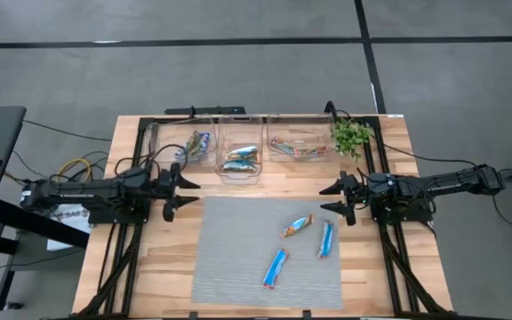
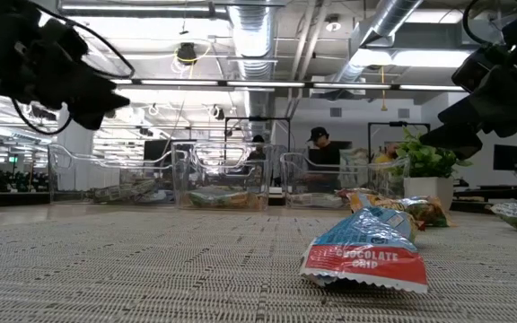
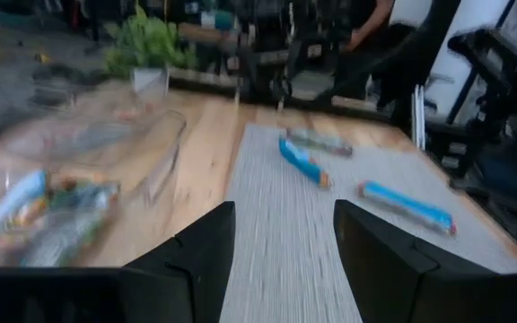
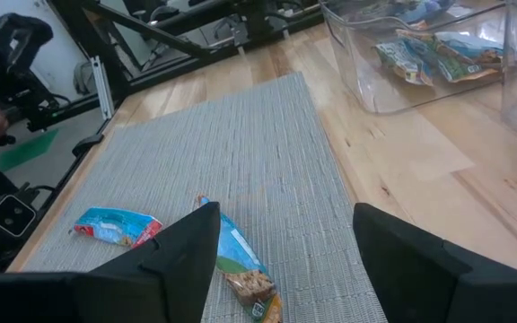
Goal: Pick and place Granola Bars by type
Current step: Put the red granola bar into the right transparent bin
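The wooden surface [image 1: 149,267] carries a grey mat [image 1: 238,258] and, along its far edge, three clear bins [image 1: 239,149] already holding some bars. Three Granola Bars [image 1: 275,268] lie loose on the mat's right half. The left gripper [image 1: 172,190] hangs at the mat's left edge and the right gripper [image 1: 340,197] at its right edge, both with fingers released and empty.

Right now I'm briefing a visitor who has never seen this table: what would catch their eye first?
Three loose granola bars on the grey mat at the table's middle. Behind it stand three clear bins already holding bars, a small green plant to their right. Both grippers, left and right, hover open at the mat's sides.
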